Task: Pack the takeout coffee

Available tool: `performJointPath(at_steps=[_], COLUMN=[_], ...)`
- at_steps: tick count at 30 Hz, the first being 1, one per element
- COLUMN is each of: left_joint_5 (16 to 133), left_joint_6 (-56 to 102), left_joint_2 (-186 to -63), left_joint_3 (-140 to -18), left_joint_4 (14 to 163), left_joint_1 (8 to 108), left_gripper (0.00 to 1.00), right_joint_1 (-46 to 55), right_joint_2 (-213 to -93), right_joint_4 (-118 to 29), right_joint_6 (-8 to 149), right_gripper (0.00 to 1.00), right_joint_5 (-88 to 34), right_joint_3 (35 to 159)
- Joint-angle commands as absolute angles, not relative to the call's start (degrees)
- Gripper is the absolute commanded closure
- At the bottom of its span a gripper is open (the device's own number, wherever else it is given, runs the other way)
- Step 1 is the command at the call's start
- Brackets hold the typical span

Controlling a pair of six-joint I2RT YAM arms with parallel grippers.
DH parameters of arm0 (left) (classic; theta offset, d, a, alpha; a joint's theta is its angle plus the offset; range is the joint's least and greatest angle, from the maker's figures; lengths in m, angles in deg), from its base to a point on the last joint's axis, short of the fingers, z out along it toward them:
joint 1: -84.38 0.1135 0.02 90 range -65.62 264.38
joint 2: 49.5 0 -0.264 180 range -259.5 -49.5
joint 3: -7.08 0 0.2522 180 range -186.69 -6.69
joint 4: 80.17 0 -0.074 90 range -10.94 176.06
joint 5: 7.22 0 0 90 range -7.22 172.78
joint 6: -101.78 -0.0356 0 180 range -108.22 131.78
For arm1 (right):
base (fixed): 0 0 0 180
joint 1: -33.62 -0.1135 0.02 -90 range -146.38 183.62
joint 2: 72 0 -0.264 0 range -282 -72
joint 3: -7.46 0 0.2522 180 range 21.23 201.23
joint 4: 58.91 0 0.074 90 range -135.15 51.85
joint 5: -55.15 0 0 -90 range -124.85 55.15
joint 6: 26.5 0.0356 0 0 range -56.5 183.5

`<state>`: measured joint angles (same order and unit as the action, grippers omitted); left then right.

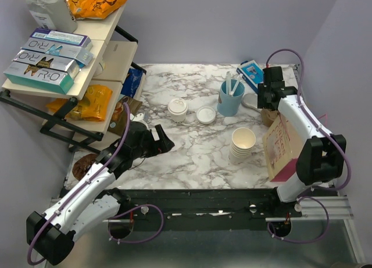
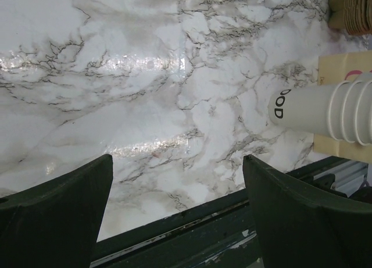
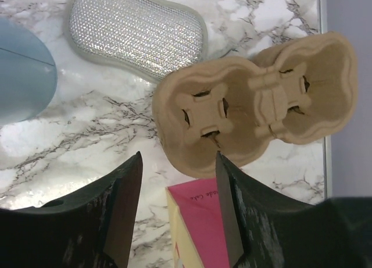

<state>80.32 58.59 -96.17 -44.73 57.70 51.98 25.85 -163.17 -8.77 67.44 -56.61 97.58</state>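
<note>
The takeout coffee (image 1: 177, 109), a small white cup with a white lid, stands upright at the middle back of the marble table (image 1: 197, 157). It shows in neither wrist view. My left gripper (image 1: 166, 142) is open and empty, low over the table, in front and to the left of the cup and apart from it; its jaws (image 2: 177, 210) stand wide over bare marble. My right gripper (image 1: 268, 100) is open and empty above a tan pulp cup carrier (image 3: 256, 102) and the top edge of a pink and cream paper bag (image 3: 200, 215).
A loose white lid (image 1: 206, 115) lies right of the coffee. A light-blue mug (image 1: 231, 97) with white sticks stands behind a stack of lidless cups (image 1: 242, 145); the stack is also in the left wrist view (image 2: 325, 112). The bag (image 1: 285, 145) stands at the right. A silver scrubber (image 3: 136, 29) lies beside the carrier. A snack shelf (image 1: 64, 70) stands at the left.
</note>
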Motion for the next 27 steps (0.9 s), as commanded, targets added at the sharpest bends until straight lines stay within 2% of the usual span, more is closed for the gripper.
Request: performJointPath(at_steps=[1,3,5,7,12,27], left_joint_5=[78.7,78.7,78.6,78.6,78.8,79.6], left_joint_6=[57.3,57.4,57.3,57.3,57.0,56.7], left_joint_2=[-96.9,-96.9,-96.9,-97.0,-97.0,-97.5], left_joint_3=[-45.7,-45.6,-45.6,-45.6,-45.7,-45.8], left_joint_4=[58.6,58.6,58.6,58.5,58.2,57.8], left_joint_1=[52.5,52.7,52.7,52.7,53.0,53.5], left_gripper=[0.01,0.01,0.01,0.01,0.01,0.01], right_joint_1=[26.4,26.7,26.9,27.0,27.6,30.0], right_joint_2=[-166.7,-168.2,-168.9,-169.7,-170.3,-172.6], right_joint_4=[-9.5,-8.5,-8.2,-8.1,-7.9,-8.0], right_joint_6=[64.3,64.1,64.2,64.5,64.7,65.3], right_gripper=[0.4,0.46,0.46,0.53,0.57,0.59], right_joint_5=[-53.8,-53.5,-52.4,-52.6,-53.4,-50.1], right_joint_3=[100.1,100.8,101.0,101.4,101.6,101.1])
